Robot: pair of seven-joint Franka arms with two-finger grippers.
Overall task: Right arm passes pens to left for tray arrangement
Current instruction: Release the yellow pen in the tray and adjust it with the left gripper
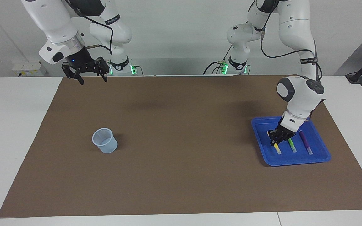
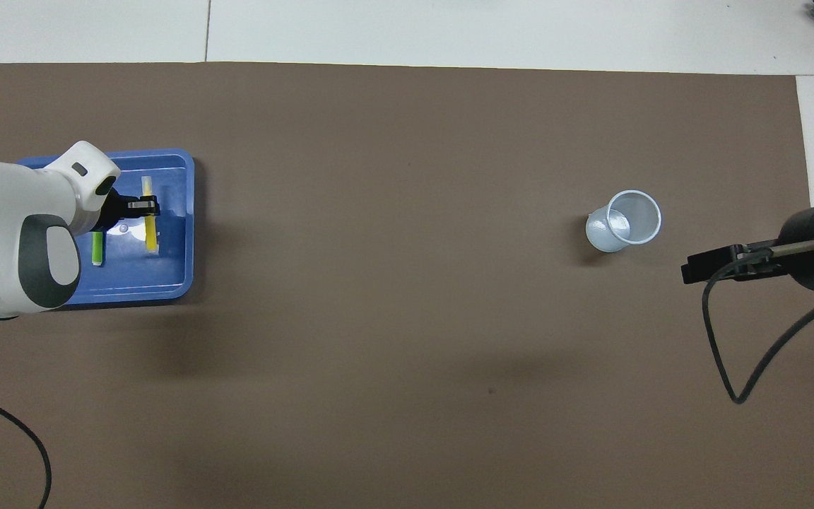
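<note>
Placement nearly complete: purple pen (image 1: 305,143) and green pen (image 1: 291,145) lie in tray (image 1: 294,160); left pincer (image 1: 278,138) grips yellow pen (image 1: 277,149) there. Right pincer (image 1: 86,73) waits spread wide; cup (image 1: 105,140) empty.

even, bright light from above; soft blurred shadows lay on the brown mat (image 1: 181,175); both views were sharp.

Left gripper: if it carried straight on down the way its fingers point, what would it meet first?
The left gripper, shut on the yellow pen, points down into the blue tray. Going on, the pen and then the tray floor would likely stop it; the remaining gap is unclear.
</note>
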